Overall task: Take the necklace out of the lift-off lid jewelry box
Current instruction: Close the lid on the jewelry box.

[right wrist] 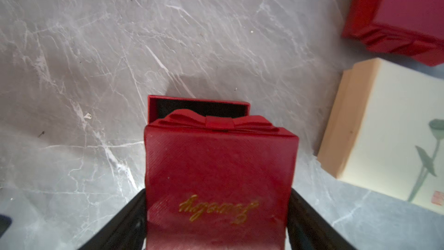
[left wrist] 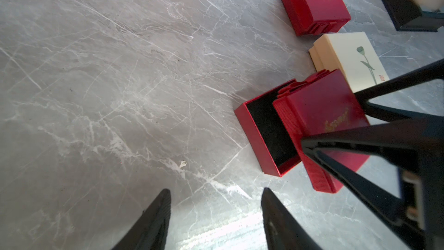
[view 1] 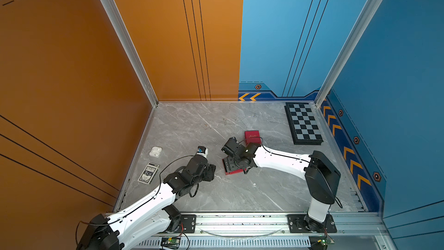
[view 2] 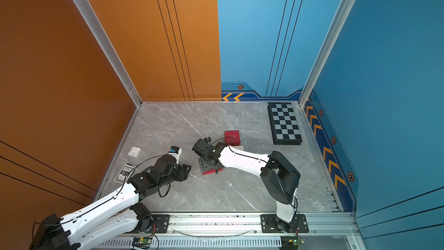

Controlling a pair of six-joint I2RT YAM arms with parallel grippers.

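The left end effector (left wrist: 215,191) hangs spread and empty above the tabletop (view 1: 240,193), with one card deck (view 1: 149,173) and one earbud case (view 1: 155,151) to its left. The right end effector (right wrist: 217,191) pinches the red lid (right wrist: 216,164) over the open jewelry box base (left wrist: 257,143), where the necklace cannot be made out. Beyond lie one cream box (left wrist: 348,58), one shut red jewelry box (left wrist: 314,3) and one chessboard (view 1: 304,123).

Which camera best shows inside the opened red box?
Left wrist view: the box base shows much of its black lining beside the lid; no necklace visible. The right wrist view shows only a sliver beyond the lid. In both top views the right arm hides most of it.
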